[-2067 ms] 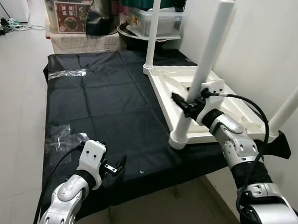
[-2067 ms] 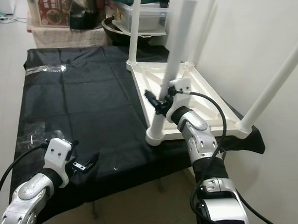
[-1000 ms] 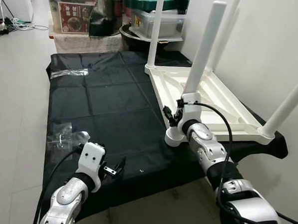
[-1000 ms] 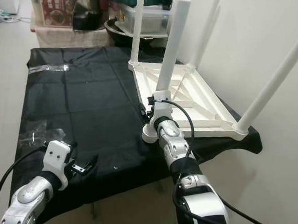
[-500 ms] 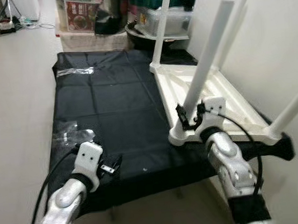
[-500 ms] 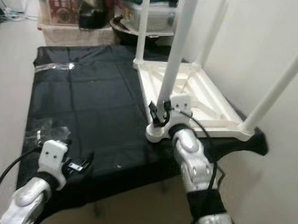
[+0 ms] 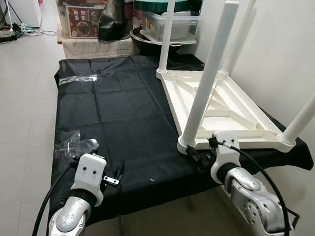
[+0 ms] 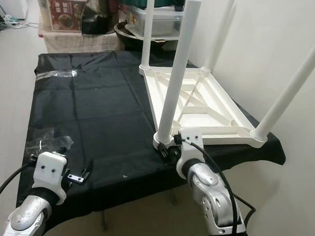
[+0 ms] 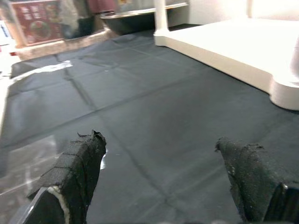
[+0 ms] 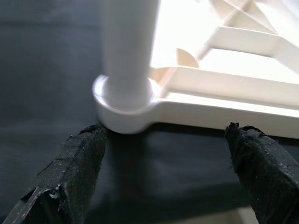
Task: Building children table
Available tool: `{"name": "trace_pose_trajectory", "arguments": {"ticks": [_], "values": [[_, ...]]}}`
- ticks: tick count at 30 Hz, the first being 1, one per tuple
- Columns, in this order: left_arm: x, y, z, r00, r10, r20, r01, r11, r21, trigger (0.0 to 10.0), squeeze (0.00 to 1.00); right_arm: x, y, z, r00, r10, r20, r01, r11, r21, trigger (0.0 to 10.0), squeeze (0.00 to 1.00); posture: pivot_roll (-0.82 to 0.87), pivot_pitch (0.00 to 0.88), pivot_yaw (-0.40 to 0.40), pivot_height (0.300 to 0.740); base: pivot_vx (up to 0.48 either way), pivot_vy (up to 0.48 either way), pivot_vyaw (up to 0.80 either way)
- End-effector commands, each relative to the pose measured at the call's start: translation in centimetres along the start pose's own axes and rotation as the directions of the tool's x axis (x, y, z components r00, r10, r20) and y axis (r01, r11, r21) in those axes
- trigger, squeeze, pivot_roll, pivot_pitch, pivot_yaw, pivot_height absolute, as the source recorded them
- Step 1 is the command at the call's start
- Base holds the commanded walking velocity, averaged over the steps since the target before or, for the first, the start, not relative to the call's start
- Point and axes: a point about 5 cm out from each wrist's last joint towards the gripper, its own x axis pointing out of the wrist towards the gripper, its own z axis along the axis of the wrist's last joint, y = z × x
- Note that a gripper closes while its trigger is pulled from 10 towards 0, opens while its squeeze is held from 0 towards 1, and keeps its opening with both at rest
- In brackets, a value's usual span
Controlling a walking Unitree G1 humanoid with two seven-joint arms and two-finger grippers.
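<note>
Four white legs stand up from the overturned table (image 7: 220,107); its near corner sits just beyond the spread right gripper (image 10: 173,158). Left gripper (image 9: 163,172), also spread, hovers over black cloth (image 7: 110,115).

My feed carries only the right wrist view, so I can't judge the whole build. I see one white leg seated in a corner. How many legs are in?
Observer: All four white legs stand upright at the corners of the upturned table top. The right gripper is open at the base of the nearest one.
Operator: Where is the other gripper?
Observer: The left gripper is open and holds nothing. It is low over the black cloth near the front edge, apart from the table top.
Operator: Any loose parts on that cloth?
Observer: I can make out strips of clear tape stuck down just beyond the left gripper.
</note>
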Motion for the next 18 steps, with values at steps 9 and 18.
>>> {"name": "trace_pose_trajectory", "arguments": {"ticks": [9,18], "values": [[-0.3,-0.3,0.0,1.0,0.007,-0.017,-0.008,0.999,-0.037,10.0,0.0,-0.9,0.9,1.5,0.981,0.031,0.194,-0.024,0.999,-0.039,10.0,0.0,0.09,0.0,-0.119,0.74,0.0,-0.157,0.0],[-0.3,-0.1,-0.2,0.999,0.043,-0.03,-0.044,0.999,-0.03,10.0,0.0,-0.1,1.3,2.4,0.969,0.04,0.242,-0.022,0.997,-0.076,10.0,0.0,0.09,0.0,-0.116,0.74,0.0,-0.472,0.0]]}}
